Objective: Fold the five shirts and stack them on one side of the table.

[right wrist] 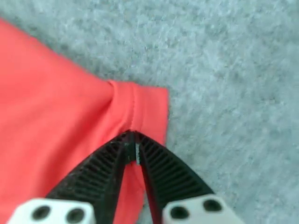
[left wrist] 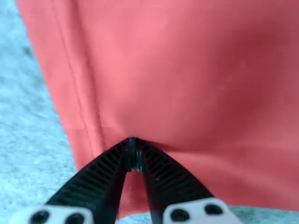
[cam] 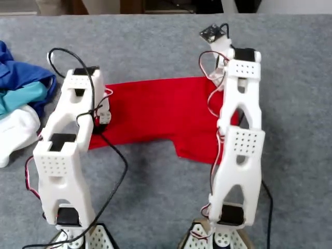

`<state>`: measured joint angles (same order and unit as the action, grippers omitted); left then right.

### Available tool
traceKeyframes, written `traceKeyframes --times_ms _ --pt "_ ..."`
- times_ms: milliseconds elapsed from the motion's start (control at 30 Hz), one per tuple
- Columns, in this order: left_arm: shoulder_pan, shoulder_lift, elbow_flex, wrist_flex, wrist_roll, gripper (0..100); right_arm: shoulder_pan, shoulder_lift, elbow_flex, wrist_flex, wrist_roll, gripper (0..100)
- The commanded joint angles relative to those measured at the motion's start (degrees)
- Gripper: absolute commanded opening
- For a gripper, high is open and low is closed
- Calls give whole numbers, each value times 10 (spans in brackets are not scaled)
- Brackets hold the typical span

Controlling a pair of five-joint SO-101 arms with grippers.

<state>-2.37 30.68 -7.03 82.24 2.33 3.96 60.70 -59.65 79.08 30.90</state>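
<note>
Pinching the red fabric shirt [cam: 155, 114], left gripper [left wrist: 133, 156] and right gripper [right wrist: 132, 148] both clamped on it; fold step, probably needing a matched lift.

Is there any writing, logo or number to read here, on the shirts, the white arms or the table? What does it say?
There is no readable text.
The red shirt is plain, with no print or label showing.
The pile of blue, teal and white shirts shows no lettering.
The white arms and the grey table cover bear no marks.
</note>
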Motion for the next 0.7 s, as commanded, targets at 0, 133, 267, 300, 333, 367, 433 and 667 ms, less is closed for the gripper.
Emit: traceKeyframes --times_ms 0,133,267,300,333,367,433,667 --pt "-26 -27 9 -3 -23 20 4 24 -72 21 6 7" --pt "-40 -44 19 -2 -41 20 13 53 -107 27 18 7" --pt "-41 -78 38 -6 -57 20 20 58 -111 27 3 6" --pt "-40 -85 38 -9 -62 20 23 58 -124 27 -4 6" --pt "-38 -93 38 -18 -67 20 24 56 -141 35 -8 6" --pt "-37 -100 39 -32 -67 20 24 54 -160 48 -8 6" --pt "-29 -112 30 -44 -64 20 22 52 -199 81 -10 6" --pt "1 -123 -81 -68 -62 20 7 47 -369 197 -34 6"
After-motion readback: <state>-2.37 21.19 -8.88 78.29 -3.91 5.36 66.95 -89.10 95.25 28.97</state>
